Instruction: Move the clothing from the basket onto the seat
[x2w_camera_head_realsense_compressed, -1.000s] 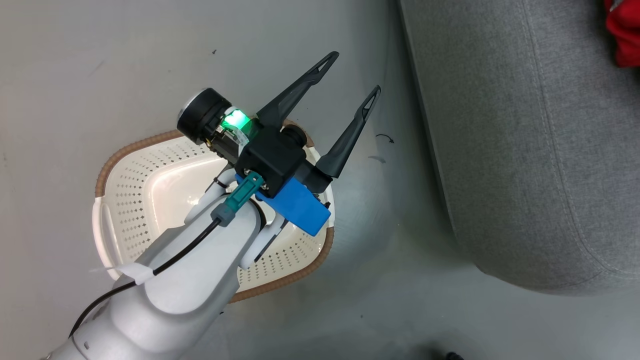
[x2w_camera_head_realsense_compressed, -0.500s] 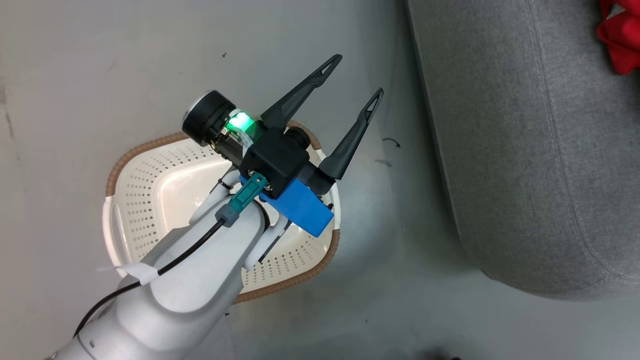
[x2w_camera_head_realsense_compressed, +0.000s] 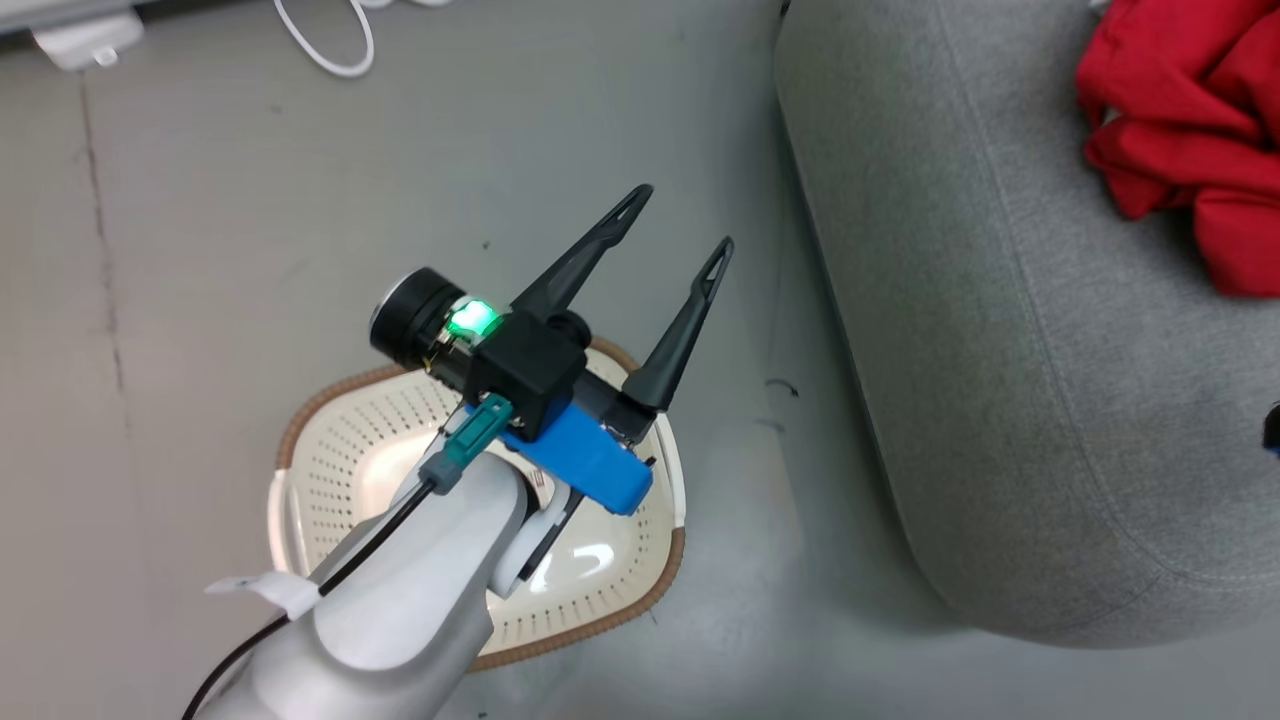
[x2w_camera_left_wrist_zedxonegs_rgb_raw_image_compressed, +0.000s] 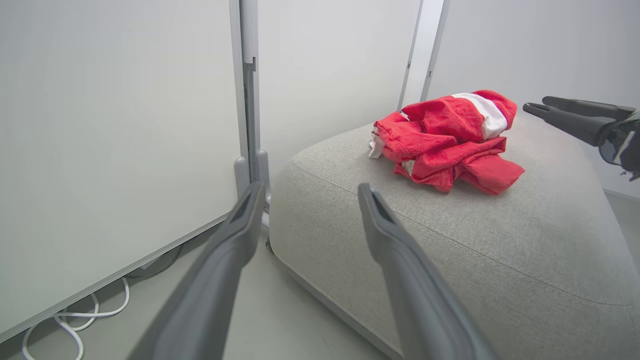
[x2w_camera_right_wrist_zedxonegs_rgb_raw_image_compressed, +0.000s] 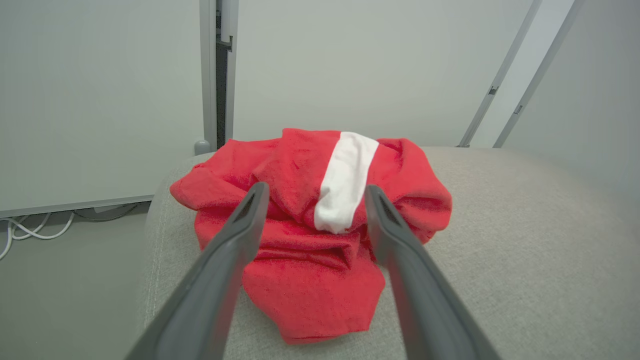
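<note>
Seems finished, judging from the clothing (x2w_camera_right_wrist_zedxonegs_rgb_raw_image_compressed: 310, 225) heaped on the seat (x2w_camera_head_realsense_compressed: 1000, 400) at far right, well apart from the basket (x2w_camera_head_realsense_compressed: 330, 470) at near left. Left gripper (x2w_camera_head_realsense_compressed: 681, 218) and right gripper (x2w_camera_right_wrist_zedxonegs_rgb_raw_image_compressed: 315, 189) both spread wide, gripping nothing.

Left forearm (x2w_camera_head_realsense_compressed: 400, 620) pale, slanting up from lower left, beside seat (x2w_camera_head_realsense_compressed: 1000, 350), off its left flank in head view. Left pincer (x2w_camera_head_realsense_compressed: 680, 220) spread wide, nothing between fingers, tips aimed toward seat's far left corner, clear of it. Right pincer (x2w_camera_right_wrist_zedxonegs_rgb_raw_image_compressed: 315, 189) low over seat top, fingers likewise parted, empty, pointing across the cushion.
</note>
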